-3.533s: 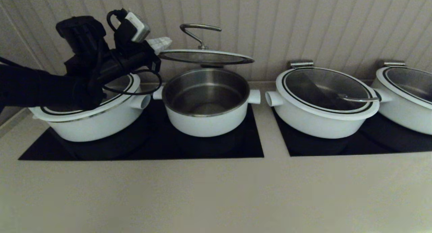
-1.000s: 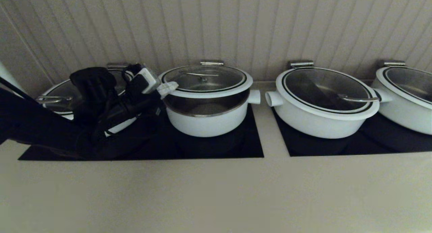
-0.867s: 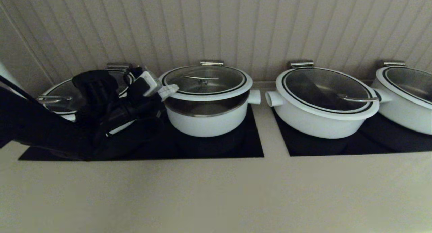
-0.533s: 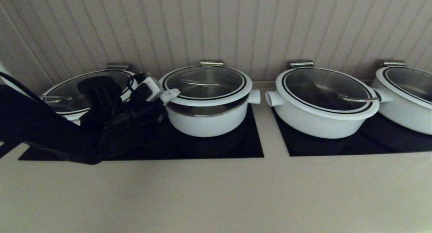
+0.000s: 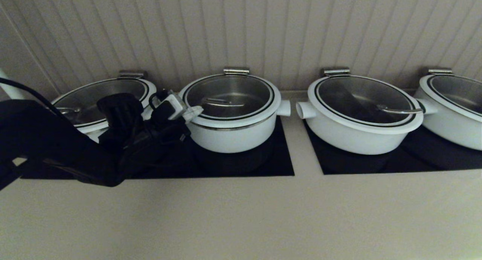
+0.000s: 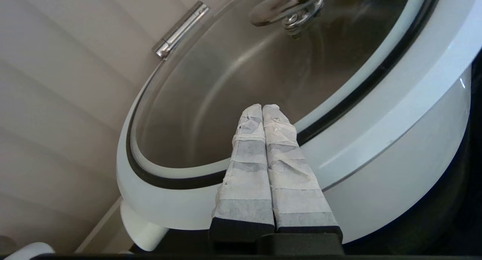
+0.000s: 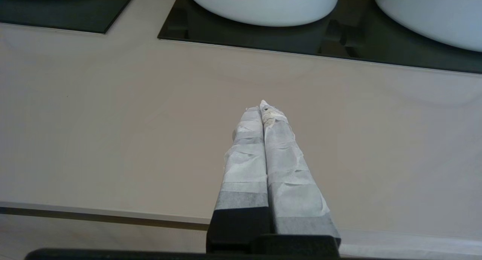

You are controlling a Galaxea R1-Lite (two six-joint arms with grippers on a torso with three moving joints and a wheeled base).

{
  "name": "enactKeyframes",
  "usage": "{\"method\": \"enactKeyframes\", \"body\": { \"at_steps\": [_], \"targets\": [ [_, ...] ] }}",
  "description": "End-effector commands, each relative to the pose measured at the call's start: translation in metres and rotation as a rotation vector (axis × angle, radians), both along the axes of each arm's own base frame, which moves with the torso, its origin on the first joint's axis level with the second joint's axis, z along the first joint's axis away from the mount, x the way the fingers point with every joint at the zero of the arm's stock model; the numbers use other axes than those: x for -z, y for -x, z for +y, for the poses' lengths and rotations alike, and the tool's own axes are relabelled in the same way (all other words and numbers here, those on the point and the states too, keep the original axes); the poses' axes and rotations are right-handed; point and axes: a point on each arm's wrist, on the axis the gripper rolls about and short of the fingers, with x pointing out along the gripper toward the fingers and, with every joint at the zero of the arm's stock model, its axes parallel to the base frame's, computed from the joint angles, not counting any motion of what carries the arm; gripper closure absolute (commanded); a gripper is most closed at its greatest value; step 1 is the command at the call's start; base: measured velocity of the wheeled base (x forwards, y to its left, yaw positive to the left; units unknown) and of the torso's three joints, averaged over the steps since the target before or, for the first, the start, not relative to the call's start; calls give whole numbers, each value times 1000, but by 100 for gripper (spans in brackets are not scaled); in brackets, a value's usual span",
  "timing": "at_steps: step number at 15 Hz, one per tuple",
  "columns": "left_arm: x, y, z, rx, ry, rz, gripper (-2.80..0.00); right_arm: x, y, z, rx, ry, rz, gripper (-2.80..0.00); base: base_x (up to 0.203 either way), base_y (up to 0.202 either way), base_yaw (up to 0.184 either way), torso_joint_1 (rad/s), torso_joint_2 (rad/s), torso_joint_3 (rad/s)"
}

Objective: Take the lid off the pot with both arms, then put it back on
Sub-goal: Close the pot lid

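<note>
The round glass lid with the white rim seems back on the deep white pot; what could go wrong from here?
1. The left pincer, shut, lies on the round glass lid with the white rim; drawing back carelessly could drag it off the deep white pot.
2. The left arm's cables hang beside the wide shallow white pot and might snag it.

White pot (image 5: 231, 136), black-ringed lid (image 5: 229, 98), black hob (image 5: 278, 166)

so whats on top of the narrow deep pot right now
The glass lid sits on the pot, with the shut left gripper at its rim. Through the glass only bare steel shows.
</note>
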Motion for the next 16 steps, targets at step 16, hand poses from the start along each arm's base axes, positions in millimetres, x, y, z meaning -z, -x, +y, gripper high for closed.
{"method": "enactKeyframes", "body": {
  "at_steps": [16],
  "targets": [
    [27,-10,-1,-2,-4,25,0,0,0,0,-1,1,0,0,0,0,0,0,0,0]
  ]
}}
